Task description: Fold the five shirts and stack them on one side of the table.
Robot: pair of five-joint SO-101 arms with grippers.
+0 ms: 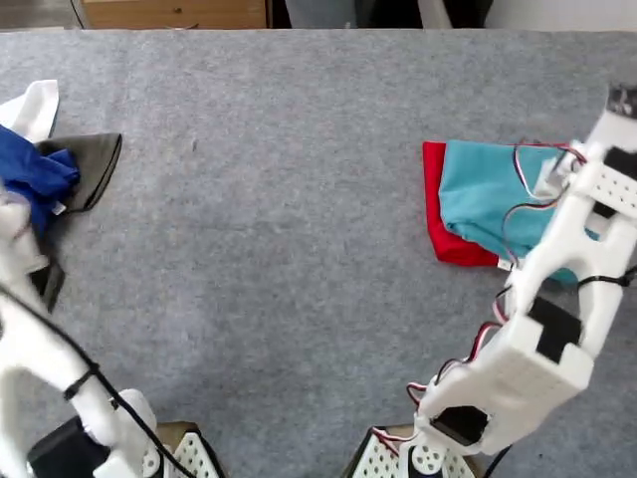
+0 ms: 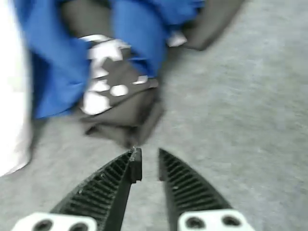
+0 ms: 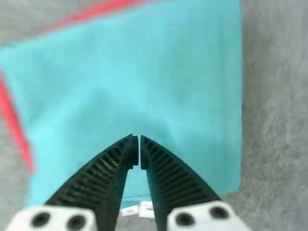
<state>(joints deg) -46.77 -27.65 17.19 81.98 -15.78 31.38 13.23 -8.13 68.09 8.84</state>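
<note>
**Shirts, five:** soft, light, limp cloth, likely to slip and unfold.
- Teal shirt (image 1: pixel 488 204), folded, lay on red shirt (image 1: pixel 435 224) at right of frame.
- Blue shirt (image 1: pixel 35 179), dark shirt (image 1: pixel 95 164) and white shirt (image 1: pixel 35 108) lay heaped at upper left of worktop (image 1: pixel 279 199).

**Left hand** (image 2: pixel 149 166): slightly parted, empty, just short of the dark shirt.

**Right hand** (image 3: pixel 139 147): closed together, empty, over the teal shirt.

**Handling:** best gripped at a hem or shoulder edge.

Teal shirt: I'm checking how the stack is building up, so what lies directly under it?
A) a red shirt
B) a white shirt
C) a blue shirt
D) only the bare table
A: the edge of a red shirt sticks out from beneath the teal shirt along one side, so the teal one lies on top of it.
</note>
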